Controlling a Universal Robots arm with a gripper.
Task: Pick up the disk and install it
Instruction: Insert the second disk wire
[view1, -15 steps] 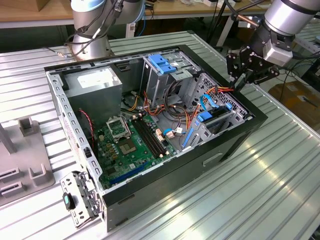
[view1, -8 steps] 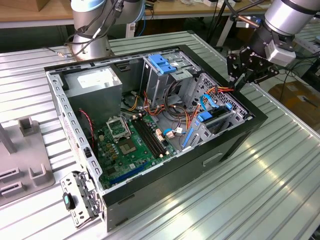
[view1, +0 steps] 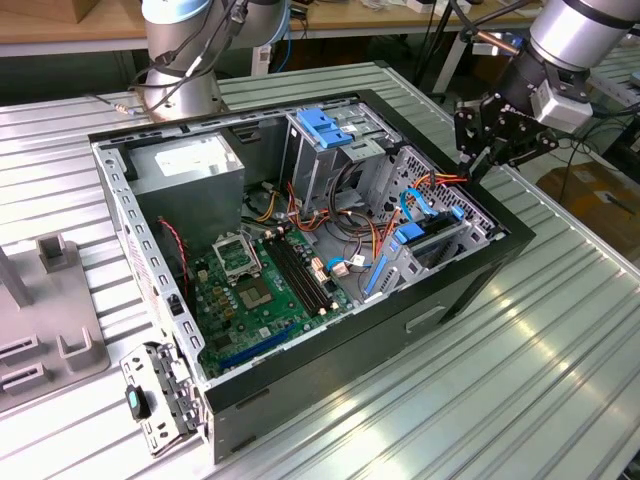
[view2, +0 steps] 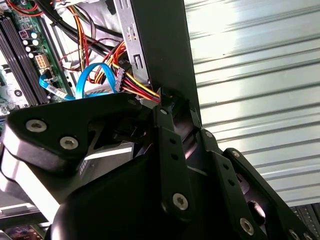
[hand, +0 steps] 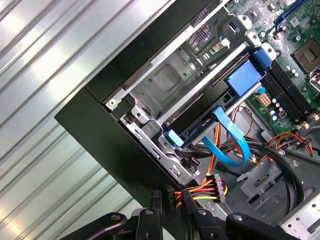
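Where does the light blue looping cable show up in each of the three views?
Exterior view: the light blue cable arcs inside the computer case, near its end on the exterior view's right.
Second wrist view: it loops between the motherboard and the case's metal wall.
First wrist view: it curves beside the drive bay.
Shared landmark: the red and yellow wire bundle right next to it.

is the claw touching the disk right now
Apart. In the first wrist view the claw sits at the case edge by the cable bundle, with bare cage metal between it and the disk in its bay.
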